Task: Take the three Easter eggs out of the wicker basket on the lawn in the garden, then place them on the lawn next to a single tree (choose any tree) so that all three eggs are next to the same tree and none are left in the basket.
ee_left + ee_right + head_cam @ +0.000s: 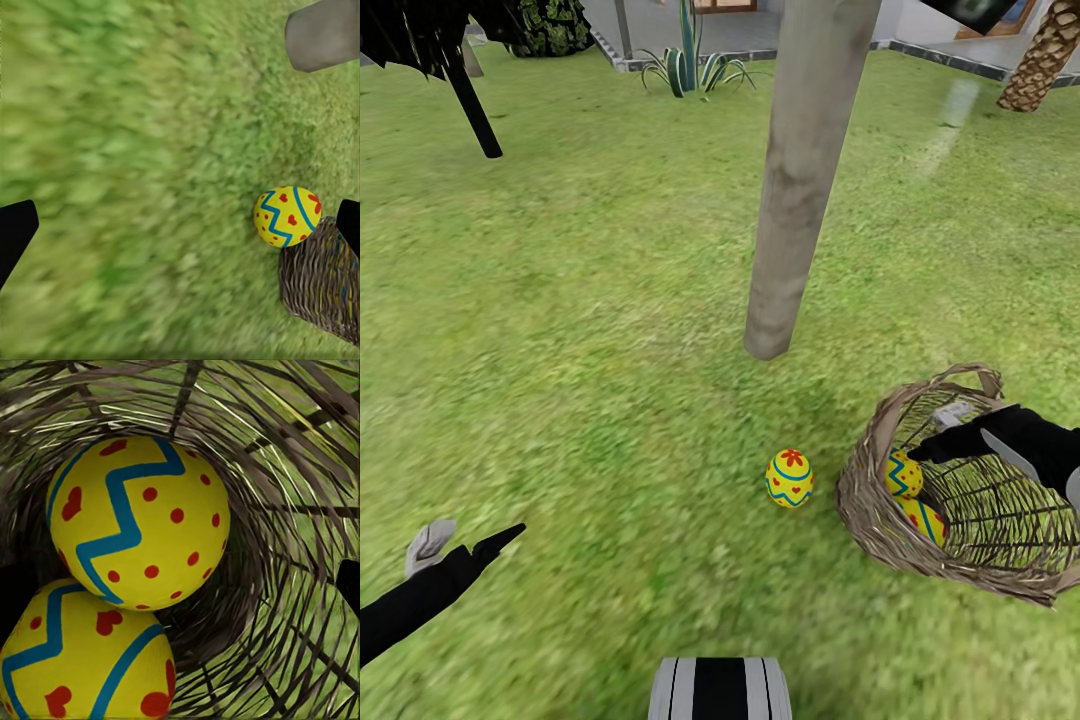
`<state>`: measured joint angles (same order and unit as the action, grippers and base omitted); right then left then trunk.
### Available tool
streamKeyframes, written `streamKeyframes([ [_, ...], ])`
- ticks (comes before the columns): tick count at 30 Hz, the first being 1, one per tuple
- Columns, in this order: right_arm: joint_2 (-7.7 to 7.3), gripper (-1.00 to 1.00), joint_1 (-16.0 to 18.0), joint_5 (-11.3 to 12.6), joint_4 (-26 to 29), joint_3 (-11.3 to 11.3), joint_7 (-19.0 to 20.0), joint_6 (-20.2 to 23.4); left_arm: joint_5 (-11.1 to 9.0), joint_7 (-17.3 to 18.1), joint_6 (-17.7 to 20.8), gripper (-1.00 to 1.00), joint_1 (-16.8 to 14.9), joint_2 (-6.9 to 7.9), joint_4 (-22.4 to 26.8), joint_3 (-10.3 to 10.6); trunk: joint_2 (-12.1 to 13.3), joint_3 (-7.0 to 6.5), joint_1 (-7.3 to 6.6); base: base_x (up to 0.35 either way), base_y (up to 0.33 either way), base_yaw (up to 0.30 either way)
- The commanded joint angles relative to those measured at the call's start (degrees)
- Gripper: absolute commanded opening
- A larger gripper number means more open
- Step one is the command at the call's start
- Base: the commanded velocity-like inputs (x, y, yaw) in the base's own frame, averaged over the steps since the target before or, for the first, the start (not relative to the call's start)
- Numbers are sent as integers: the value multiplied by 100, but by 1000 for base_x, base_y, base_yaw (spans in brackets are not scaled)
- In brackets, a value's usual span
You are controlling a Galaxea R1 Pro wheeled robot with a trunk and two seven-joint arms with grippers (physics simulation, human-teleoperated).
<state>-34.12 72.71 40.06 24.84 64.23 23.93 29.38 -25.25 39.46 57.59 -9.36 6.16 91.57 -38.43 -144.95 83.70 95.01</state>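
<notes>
Smooth dotted eggs [139, 521] nest inside open-woven wicker basket [880, 520] beside right tool [930, 440].

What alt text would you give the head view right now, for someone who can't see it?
One egg lies on the lawn between a pale tree trunk and an upright basket that holds two more eggs. The right gripper reaches into the basket's mouth; the left gripper hovers over grass.

Head camera looks down over lawn [590, 330]; left wrist camera hovers above grass; right wrist camera peers close inside basket [300, 472], shared with both others.
</notes>
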Motion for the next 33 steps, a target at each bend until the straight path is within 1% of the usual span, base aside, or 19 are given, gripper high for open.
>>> streamKeyframes([
  [1, -6, 100, 8, 5, 11, 114, 176, 19, 20, 35, 24, 100, -4, 0, 1, -7, -2, 4, -1, 0, 0, 0],
  [5, -7, 100, 8, -17, 12, 267, 495, 8, 20, 35, 24, 100, -4, 0, 1, -6, -2, 4, -1, 0, 0, 0],
  [8, -13, 100, 8, -22, 12, 279, 530, 1, 20, 35, 24, 100, -4, -1, 1, -6, -2, 4, -1, 0, 0, 0],
  [11, -15, 100, 9, -26, 12, 282, 535, -23, 20, 38, 24, 100, -4, -6, 1, -6, -2, 4, -1, 0, 0, 0],
  [12, -15, 100, 7, -25, 9, 281, 534, -149, 20, 42, 24, 100, -4, -8, 1, -2, -2, 4, -1, 0, 0, 0],
  [16, -15, 100, 6, -21, -19, 283, 528, -429, 20, 43, 24, 100, -4, -9, 1, 9, -2, 4, -1, 0, 0, 0],
  [23, -22, 100, 8, -24, -46, 283, 506, -518, 20, 44, 18, 100, -4, -12, 1, 19, -2, 4, -1, 0, 0, 0],
  [27, -24, 100, 7, -18, -98, 283, 494, -763, 20, 44, 16, 100, -4, -9, 1, 20, -2, 4, -1, 0, 0, 0],
  [31, -24, 100, 6, -16, -205, 289, 490, -858, 20, 44, 9, 100, -4, -14, 1, 25, -2, 4, -1, 0, 0, 0],
  [33, -21, 100, 6, -16, -218, 290, 490, -874, 20, 38, 7, 100, -4, -14, 1, 28, -4, 48, 4, 0, 0, 0],
])
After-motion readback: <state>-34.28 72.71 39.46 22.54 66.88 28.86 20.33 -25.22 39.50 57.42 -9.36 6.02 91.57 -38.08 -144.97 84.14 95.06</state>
